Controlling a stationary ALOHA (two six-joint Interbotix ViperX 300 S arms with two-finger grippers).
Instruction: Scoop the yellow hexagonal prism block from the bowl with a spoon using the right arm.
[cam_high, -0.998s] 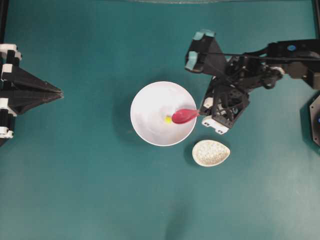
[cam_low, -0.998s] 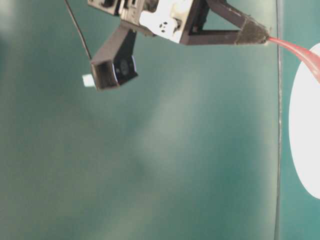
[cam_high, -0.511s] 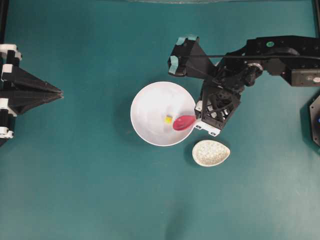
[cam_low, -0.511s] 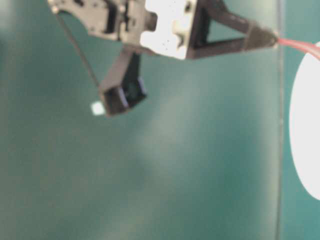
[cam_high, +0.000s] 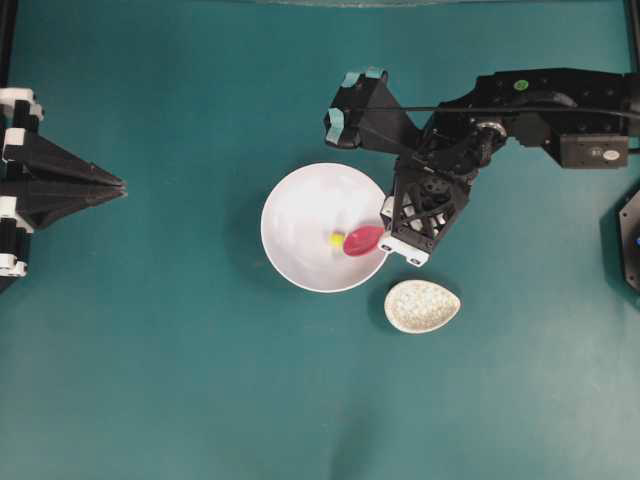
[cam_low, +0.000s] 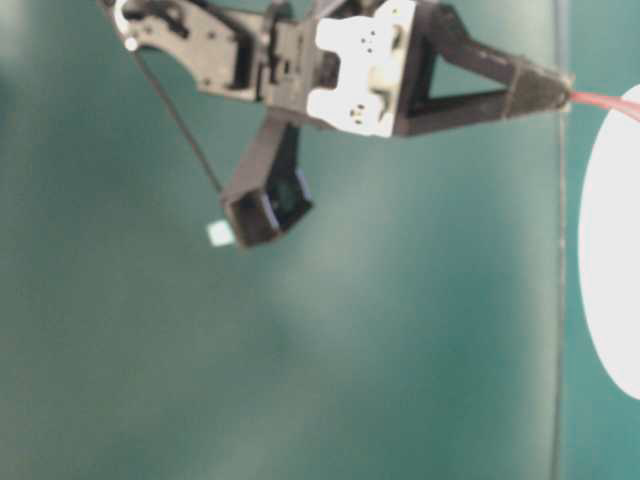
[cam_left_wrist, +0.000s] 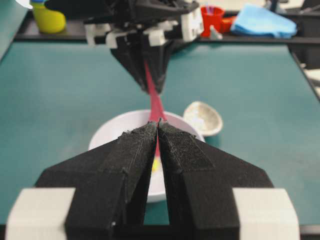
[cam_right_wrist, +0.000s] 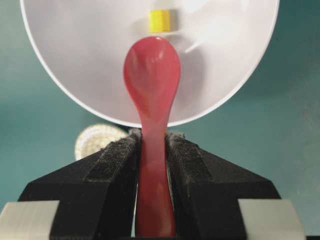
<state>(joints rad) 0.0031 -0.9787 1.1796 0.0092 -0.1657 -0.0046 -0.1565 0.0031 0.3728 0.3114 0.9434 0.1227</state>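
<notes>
Left gripper (cam_high: 118, 184): parked at the left edge of the overhead view, well apart from everything else. Its two fingers (cam_left_wrist: 135, 150) meet at their tips in the left wrist view, with nothing between them. It points toward the bowl.

Bowl (cam_high: 295, 215): white, round, well ahead of the left gripper. Its right side lies just in front of and below the right gripper's tips.

Block (cam_high: 336, 239): yellow, lying inside the bowl on its right half. It sits just past the tip of the spoon's head, on the far side from the right gripper. In the right wrist view the block (cam_right_wrist: 160, 20) lies just beyond the spoon's tip; whether they touch, I cannot tell.

Spoon (cam_high: 364, 240): red. Its handle is pinched between the right gripper's fingers (cam_right_wrist: 112, 160), and its head (cam_right_wrist: 151, 65) reaches out from them over the bowl's inside.

Right gripper (cam_high: 388, 240): closed on the spoon's handle, jaws narrow, at the bowl's right rim. It points mostly straight down.

Speckled dish (cam_high: 422, 306): beige, oval, on the table just beside the right gripper, outside the bowl.

Table (cam_high: 180, 380): teal.
</notes>
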